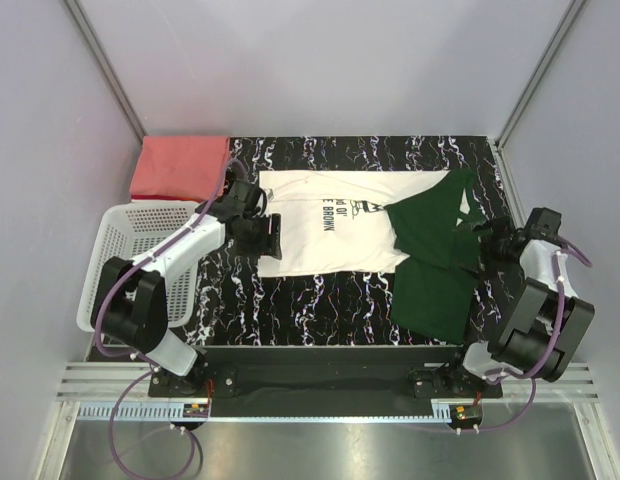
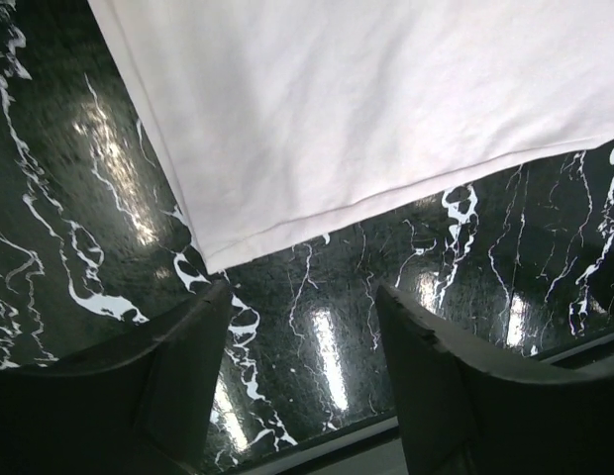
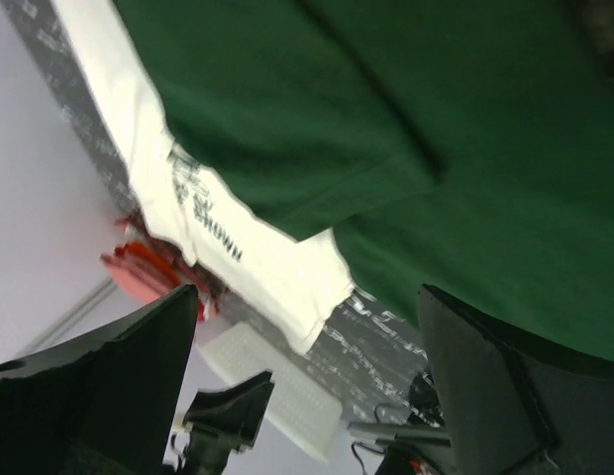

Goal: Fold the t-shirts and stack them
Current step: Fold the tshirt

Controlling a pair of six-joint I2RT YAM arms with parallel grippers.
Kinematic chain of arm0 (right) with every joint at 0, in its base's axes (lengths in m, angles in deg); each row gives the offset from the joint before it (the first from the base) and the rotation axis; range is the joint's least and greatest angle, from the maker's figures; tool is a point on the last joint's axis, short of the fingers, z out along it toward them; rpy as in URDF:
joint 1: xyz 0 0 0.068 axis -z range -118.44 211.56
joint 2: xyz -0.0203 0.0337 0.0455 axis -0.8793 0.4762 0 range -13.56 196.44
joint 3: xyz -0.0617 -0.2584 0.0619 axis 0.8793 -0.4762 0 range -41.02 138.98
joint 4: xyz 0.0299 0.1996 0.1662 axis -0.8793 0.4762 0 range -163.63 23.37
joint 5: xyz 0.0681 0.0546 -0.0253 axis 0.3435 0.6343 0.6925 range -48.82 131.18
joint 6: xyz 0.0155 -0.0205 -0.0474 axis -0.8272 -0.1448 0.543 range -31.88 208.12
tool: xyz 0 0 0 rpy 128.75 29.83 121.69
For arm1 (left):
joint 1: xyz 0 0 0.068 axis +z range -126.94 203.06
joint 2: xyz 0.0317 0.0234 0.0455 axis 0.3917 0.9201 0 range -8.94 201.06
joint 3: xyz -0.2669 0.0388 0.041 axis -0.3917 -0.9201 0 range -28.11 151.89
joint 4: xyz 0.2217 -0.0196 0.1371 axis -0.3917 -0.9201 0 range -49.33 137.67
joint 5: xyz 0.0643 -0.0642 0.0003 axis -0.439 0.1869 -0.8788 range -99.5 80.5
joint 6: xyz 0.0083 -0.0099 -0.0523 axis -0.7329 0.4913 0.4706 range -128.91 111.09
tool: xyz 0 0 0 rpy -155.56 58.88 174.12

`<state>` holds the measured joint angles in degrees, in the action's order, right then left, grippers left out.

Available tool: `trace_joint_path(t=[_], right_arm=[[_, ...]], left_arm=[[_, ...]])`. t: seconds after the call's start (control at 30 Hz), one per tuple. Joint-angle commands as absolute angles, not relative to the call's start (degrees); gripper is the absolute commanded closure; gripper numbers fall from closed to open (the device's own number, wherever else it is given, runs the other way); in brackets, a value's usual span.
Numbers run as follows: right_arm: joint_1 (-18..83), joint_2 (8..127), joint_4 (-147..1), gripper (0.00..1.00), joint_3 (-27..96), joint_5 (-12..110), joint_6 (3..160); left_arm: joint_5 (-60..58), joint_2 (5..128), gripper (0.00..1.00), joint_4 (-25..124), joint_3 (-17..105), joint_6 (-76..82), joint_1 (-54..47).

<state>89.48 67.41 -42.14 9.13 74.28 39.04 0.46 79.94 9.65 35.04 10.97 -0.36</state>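
Observation:
A cream-white t-shirt (image 1: 335,240) lies spread on the black marble table (image 1: 290,300), its dark printed lettering facing up. Its dark green parts (image 1: 432,270) are bunched and folded over at the right. A salmon-red t-shirt (image 1: 180,166) lies folded at the back left corner. My left gripper (image 1: 269,236) hovers at the white shirt's left hem, open. In the left wrist view the gripper (image 2: 305,294) holds nothing and the hem corner (image 2: 216,259) lies just ahead. My right gripper (image 1: 487,242) stands open over the green cloth (image 3: 436,119), empty (image 3: 307,297).
A white plastic mesh basket (image 1: 128,262) stands on the table's left side beside the left arm. Grey walls close in the back and both sides. The red shirt (image 3: 139,269) and the basket (image 3: 277,381) also show far off in the right wrist view.

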Motion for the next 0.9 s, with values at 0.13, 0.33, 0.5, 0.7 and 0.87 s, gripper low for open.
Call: trace_joint_path(t=[0.13, 0.33, 0.5, 0.7, 0.87], right_arm=[[95.4, 64.4, -32.9, 0.22, 11.0, 60.7, 50.9], [95.4, 63.3, -33.2, 0.42, 7.3, 55.2, 47.4], [95.4, 61.4, -32.5, 0.38, 0.9, 52.8, 41.7], [95.2, 61.6, -34.5, 0.41, -2.5, 48.7, 41.2], [95.2, 63.2, -36.4, 0.41, -3.1, 46.7, 42.2]], left_arm=[[-4.2, 77.9, 0.39, 1.8, 39.6, 4.2, -4.0], [-6.9, 76.8, 0.46, 0.9, 40.4, 2.4, -6.9], [-4.5, 75.4, 0.44, 1.4, 40.4, 1.8, -11.0], [-5.0, 73.0, 0.43, 1.7, 38.8, -0.2, -11.6], [-4.6, 71.7, 0.43, 2.7, 37.9, -0.4, -12.1]])
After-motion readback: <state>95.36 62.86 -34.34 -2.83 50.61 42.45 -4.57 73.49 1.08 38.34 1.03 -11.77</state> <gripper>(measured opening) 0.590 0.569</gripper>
